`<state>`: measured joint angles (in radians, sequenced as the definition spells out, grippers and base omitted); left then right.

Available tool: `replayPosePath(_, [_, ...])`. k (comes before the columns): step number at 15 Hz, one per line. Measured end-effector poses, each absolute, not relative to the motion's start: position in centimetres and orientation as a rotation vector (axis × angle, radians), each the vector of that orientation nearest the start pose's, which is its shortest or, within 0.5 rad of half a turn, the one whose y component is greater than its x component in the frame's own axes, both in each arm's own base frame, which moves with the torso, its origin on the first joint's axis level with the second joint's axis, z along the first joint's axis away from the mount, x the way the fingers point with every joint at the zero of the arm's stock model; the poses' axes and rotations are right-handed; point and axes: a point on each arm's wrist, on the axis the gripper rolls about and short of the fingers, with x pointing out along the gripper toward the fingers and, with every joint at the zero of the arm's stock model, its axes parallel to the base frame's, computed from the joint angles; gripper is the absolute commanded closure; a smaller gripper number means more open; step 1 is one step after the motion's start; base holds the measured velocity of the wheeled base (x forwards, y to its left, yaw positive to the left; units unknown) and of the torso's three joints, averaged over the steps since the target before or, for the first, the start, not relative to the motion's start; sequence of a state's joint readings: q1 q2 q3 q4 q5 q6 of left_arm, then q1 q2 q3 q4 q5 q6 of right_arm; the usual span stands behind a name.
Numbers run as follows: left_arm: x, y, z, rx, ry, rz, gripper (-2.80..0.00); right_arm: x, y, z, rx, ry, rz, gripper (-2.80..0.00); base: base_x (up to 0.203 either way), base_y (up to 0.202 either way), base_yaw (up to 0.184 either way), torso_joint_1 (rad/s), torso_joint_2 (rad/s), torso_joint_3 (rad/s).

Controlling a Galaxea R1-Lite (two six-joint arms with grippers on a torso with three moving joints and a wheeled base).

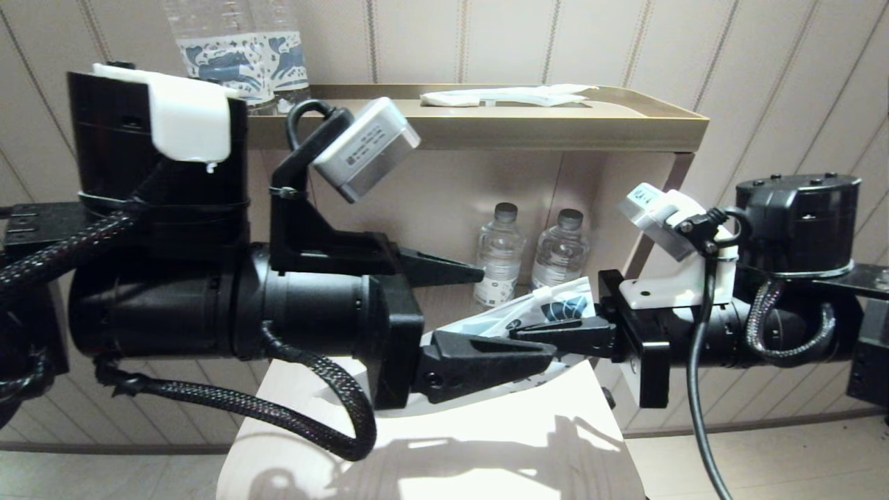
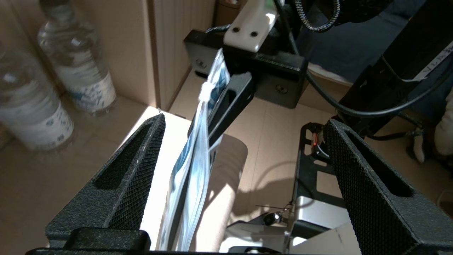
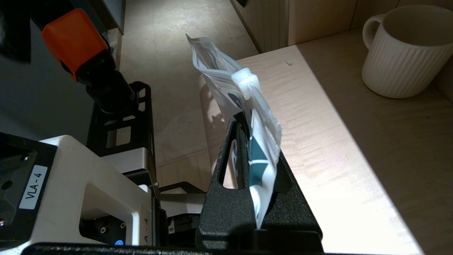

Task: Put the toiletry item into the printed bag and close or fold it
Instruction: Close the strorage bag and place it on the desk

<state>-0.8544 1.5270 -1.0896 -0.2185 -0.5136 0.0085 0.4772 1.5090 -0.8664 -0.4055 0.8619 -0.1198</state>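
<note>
The printed bag [image 1: 549, 305], a white pouch with blue and teal motifs, hangs edge-on above the pale table [image 1: 486, 444]. My right gripper [image 1: 535, 332] is shut on one end of it; in the right wrist view the bag [image 3: 263, 141] sits pinched in the right gripper [image 3: 255, 148], with the white zip slider [image 3: 244, 83] beyond the fingertips. My left gripper [image 1: 514, 312] is open around the bag's other end. In the left wrist view the bag [image 2: 193, 166] runs inside the left gripper [image 2: 244, 129], nearer one finger, touching neither. The toiletry item is out of view.
Two small water bottles [image 1: 500, 253] stand under the shelf behind the bag. A gold tray [image 1: 653, 114] on top carries a plain white packet [image 1: 507, 96] and large bottles [image 1: 239, 52]. A ribbed white mug [image 3: 400, 53] stands on the table's far side.
</note>
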Motion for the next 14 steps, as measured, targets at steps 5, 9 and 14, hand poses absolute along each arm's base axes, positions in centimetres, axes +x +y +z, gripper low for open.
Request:
replayPosePath(5, [18.1,-24.4,26.9,0.131,0.214,-1.411,-2.8,22.2,13.4,23.2,-0.051,0.173,1.346,0.0,0.0,0.0,0.0,0.0,0.0,0.0])
replayPosePath(9, [18.8,-25.5,25.8,0.17,0.221,-1.42,-2.8,22.3,13.4,23.1,-0.05,0.178,1.346,0.0,0.0,0.0,0.0,0.0,0.0,0.0])
replayPosePath(14, [19.0,-25.6,25.4,0.186,0.227,-1.413,-2.8,22.5,13.6,22.8,-0.049,0.187,1.349,0.0,0.0,0.0,0.0,0.0,0.0,0.0])
